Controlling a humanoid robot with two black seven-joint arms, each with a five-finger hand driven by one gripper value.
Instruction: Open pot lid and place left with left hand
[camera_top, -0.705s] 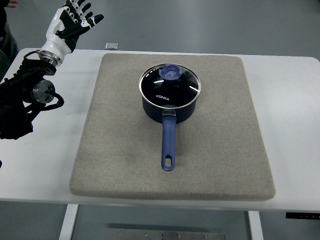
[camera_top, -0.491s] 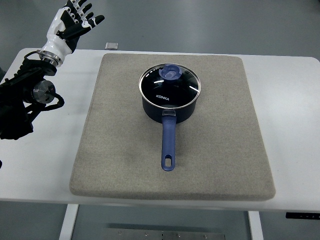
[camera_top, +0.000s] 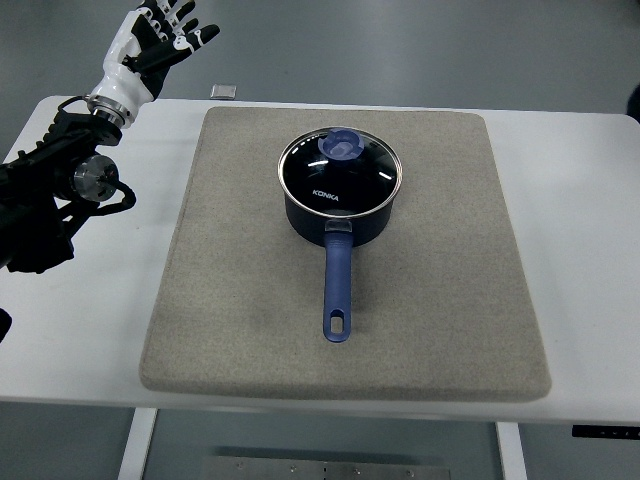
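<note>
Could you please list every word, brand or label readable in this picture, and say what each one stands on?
"KONKA": white print on the dark glass lid of the blue pot.
No other print is visible, neither on the grey mat nor on the white table.

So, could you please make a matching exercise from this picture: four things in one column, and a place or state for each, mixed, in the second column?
Things:
1. lid
2. pot handle
3. left hand
4. mat

Descriptions:
a. spread open, above the table's far left corner
b. closed on the pot
c. grey, lying under the pot
d. blue, pointing toward the near edge

Pairs: 1-b, 2-d, 3-a, 4-c
</note>
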